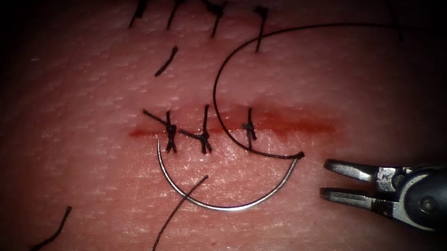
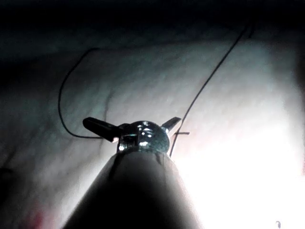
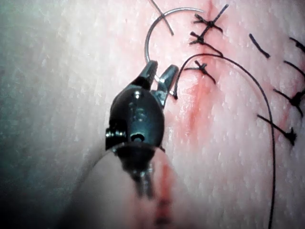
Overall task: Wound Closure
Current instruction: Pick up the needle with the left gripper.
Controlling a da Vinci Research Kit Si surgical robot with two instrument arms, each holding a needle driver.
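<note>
My right tool [image 1: 323, 180] holds nothing, jaws parted, just right of the needle [image 1: 228, 205]. It lies loose on the tissue [image 1: 69, 180] below the cut [image 1: 292, 125]. My left tool [image 2: 131, 128] is spread wide, empty.

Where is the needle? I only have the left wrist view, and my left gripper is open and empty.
Observer: The needle lies free on the tissue, just below the cut in the endoscope view. I cannot tell if its tip is in.
Operator: And the right gripper?
Observer: The right gripper is open and empty, just right of the needle's thread end.
Operator: Stitches so far?
Observer: Three knotted stitches cross the cut.
</note>
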